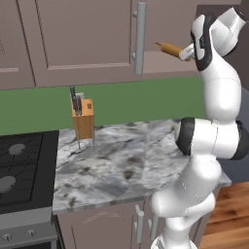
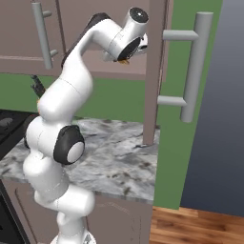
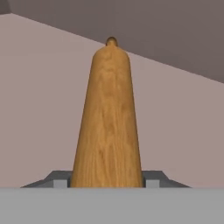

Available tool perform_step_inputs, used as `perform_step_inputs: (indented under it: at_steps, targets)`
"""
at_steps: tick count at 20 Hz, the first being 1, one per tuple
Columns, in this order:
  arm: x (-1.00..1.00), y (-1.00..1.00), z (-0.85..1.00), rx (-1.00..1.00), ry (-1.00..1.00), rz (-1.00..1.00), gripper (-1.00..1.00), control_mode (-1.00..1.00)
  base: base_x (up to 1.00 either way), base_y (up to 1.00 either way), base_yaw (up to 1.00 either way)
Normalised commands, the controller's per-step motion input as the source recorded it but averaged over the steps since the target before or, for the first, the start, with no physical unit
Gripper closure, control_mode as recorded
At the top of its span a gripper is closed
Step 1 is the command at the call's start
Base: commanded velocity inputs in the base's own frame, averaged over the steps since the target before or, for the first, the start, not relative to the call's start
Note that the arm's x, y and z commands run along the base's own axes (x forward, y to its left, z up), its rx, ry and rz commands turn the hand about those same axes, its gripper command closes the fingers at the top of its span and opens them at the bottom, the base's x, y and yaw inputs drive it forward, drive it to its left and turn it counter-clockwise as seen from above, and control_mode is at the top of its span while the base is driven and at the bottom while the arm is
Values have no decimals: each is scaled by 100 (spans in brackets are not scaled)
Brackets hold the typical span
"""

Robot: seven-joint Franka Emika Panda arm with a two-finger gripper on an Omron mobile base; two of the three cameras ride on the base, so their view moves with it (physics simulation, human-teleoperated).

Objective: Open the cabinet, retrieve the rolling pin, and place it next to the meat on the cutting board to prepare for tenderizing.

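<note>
The gripper point(image 1: 186, 52) is clamped on the rolling pin point(image 1: 170, 48), held up inside the open cabinet point(image 1: 82, 39); the pin runs straight away from the hand between both fingers point(image 3: 59, 180). Below lies a grey-white marbled counter point(image 1: 121, 168) with a knife block point(image 1: 83, 118), a black stove point(image 1: 22, 165) to its left, a green wall point(image 1: 126, 102) behind, and wood floor point(image 2: 195, 226)

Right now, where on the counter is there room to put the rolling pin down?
The marble counter is bare from the knife block across to its right edge, and forward to its front edge. It is tighter on the left, where the knife block stands by the stove. The end effector holds the rolling pin up at the cabinet.
</note>
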Motion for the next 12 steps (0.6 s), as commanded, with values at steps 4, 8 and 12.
perform_step_inputs:
  at_steps: [4, 8, 12]
  targets:
    - [-75, 8, 6, 3, -3, 0, 100, -100, 0, 0, 0]
    - [-81, 23, 4, 2, -2, 0, 100, -100, 0, 0, 0]
    - [-81, 37, 1, 0, 0, 0, 100, -100, 0, 0, 0]
